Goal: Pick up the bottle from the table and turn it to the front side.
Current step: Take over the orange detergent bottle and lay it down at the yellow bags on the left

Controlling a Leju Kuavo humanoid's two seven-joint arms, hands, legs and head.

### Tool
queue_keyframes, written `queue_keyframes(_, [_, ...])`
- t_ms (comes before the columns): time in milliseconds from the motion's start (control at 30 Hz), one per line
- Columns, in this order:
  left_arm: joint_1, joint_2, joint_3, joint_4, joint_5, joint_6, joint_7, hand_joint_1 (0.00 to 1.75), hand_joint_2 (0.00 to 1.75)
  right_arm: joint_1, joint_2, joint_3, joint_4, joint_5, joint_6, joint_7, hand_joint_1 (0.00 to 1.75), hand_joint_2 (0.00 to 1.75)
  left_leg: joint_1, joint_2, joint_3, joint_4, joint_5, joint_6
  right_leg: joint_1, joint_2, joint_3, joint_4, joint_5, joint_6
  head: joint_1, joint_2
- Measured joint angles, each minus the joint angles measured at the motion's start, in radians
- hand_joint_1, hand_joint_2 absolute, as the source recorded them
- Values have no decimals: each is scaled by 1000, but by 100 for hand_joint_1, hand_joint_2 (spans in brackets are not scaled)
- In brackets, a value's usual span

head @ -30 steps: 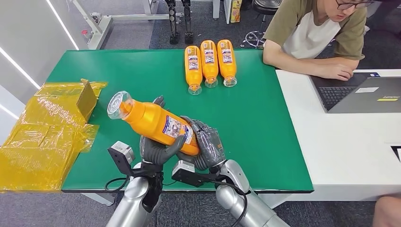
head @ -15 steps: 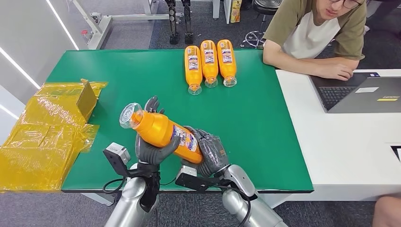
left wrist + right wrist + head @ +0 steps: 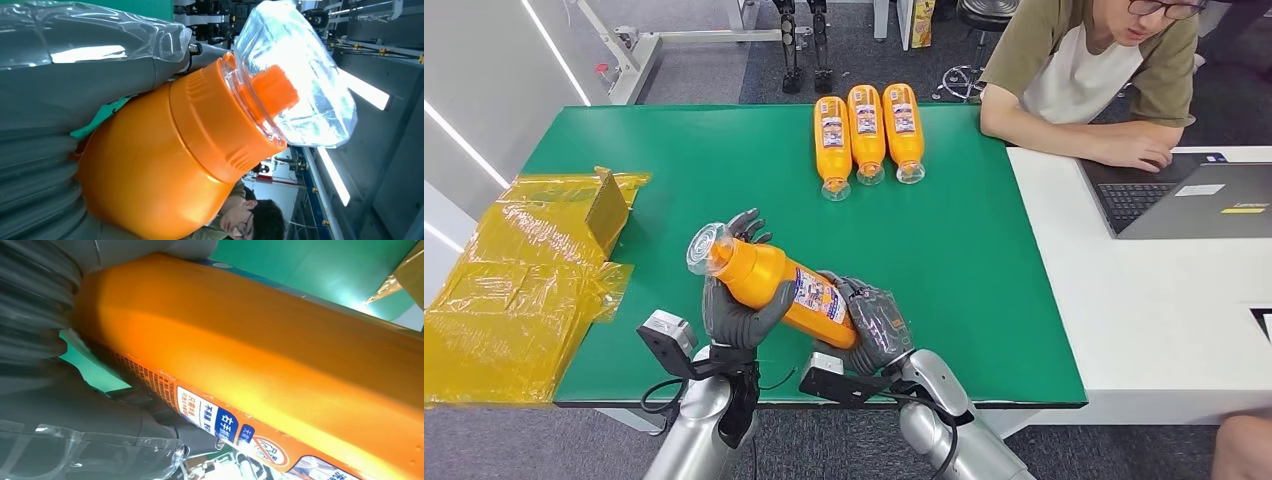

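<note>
Robot hands (image 3: 742,312) above green table (image 3: 984,260)

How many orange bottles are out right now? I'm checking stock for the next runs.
4. One orange bottle is held off the green table by the left hand and right hand. Three lie side by side at the far edge.

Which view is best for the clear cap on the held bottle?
Left wrist view: the clear cap is close and sharp, with the orange nozzle visible inside it. The head view shows the cap small, at the upper end of the bottle held by the left hand and right hand. The right wrist view shows bottle body and label.
</note>
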Motion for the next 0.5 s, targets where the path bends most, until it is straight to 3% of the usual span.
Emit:
queue_keyframes(300, [0,0,0,-1,2,0,-1,175,175,5,1,-3,-1,18,-1,1,175,175,0,0,0,0,0,0,0,0,0,0,0,0,0,0])
queue_keyframes(333, [0,0,0,-1,2,0,-1,175,175,7,1,-3,-2,19,-2,2,168,175,0,0,0,0,0,0,0,0,0,0,0,0,0,0])
queue_keyframes(467, [0,0,0,-2,0,3,-2,175,175,18,4,-2,-8,27,-18,6,2,175,0,0,0,0,0,0,0,0,0,0,0,0,0,0])
queue_keyframes(500, [0,0,0,-2,-1,7,-2,175,175,23,6,-2,-9,29,-28,5,0,175,0,0,0,0,0,0,0,0,0,0,0,0,0,0])
